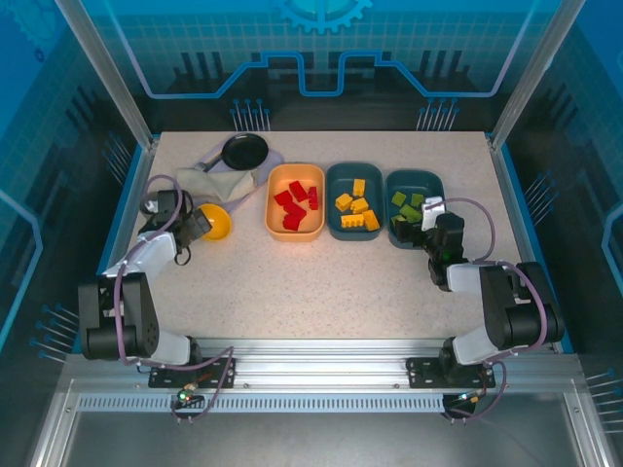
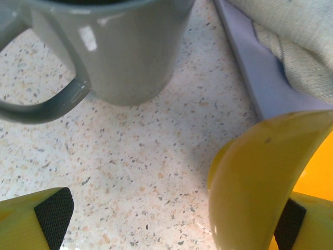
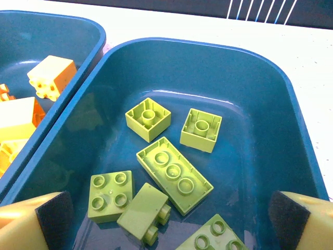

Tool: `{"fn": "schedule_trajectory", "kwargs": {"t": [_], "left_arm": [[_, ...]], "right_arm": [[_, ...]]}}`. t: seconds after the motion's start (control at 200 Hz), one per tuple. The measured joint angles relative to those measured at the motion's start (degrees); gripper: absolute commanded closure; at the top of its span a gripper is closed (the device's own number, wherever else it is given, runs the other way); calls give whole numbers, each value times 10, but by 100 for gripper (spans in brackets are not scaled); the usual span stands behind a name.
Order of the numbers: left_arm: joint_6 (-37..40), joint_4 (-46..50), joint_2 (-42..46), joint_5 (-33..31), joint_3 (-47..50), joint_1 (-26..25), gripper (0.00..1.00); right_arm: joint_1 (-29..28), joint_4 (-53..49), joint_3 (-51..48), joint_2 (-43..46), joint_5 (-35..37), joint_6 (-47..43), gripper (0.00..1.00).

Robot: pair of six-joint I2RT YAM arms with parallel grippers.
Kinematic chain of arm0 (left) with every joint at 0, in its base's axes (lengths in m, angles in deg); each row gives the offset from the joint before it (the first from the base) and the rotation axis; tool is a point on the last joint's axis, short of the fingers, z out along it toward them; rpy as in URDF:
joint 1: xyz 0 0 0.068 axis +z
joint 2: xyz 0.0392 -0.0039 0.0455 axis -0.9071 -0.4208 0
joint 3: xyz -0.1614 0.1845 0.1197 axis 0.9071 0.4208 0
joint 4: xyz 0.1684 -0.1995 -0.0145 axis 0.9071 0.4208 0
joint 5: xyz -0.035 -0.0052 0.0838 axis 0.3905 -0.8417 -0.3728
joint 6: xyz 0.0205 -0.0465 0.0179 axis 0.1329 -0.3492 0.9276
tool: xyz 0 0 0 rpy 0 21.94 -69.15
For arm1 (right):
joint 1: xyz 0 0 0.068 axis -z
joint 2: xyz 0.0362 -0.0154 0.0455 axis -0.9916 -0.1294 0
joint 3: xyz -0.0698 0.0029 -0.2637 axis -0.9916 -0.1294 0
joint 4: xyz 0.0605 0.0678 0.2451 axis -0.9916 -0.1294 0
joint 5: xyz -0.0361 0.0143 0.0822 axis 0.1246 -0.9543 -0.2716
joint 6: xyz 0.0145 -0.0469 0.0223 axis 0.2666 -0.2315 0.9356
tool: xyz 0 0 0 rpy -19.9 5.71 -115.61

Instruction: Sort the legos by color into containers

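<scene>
**Bricks lie sorted by colour as both hands stand spread**

Seen from above, three shallow rounded plastic trays sit in a row at mid-surface, rims just beside one another. The orange-yellow tray (image 1: 271, 209) holds the red plastic bricks (image 1: 297, 206). The middle dark teal tray (image 1: 332, 209) holds the yellow-orange bricks (image 1: 357, 212), and the right dark teal tray (image 1: 416, 174) the light green bricks (image 1: 407, 206).

The right hand (image 1: 409, 230) hangs over that tray's near edge, fingers spread wide above the green pieces (none pinched, the wrist view shows). The left hand (image 1: 200, 226), likewise spread and holding nothing, sits low at the small round yellow bowl (image 1: 220, 225), whose wall stands between its fingers. A grey mug (image 2: 125, 47) stands just ahead of it, with a pale cloth (image 1: 219, 180) and a black pan (image 1: 243, 150) beyond.

A broad stretch of speckled surface (image 1: 321, 292) runs open between the trays and the arm bases.
</scene>
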Motion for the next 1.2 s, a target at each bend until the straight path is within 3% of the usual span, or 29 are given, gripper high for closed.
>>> {"fn": "schedule_trajectory", "kwargs": {"t": [0.395,0.725,0.865,1.2], "left_arm": [[-35,52,-2,0,-18,39,1],[-21,18,2,37,-17,16,1],[0,-59,32,59,22,-3,1],[91,-344,46,103,199,-16,1]], "right_arm": [[0,0,0,0,0,0,0],[0,0,0,0,0,0,0],[0,0,0,0,0,0,0],[0,0,0,0,0,0,0]]}}
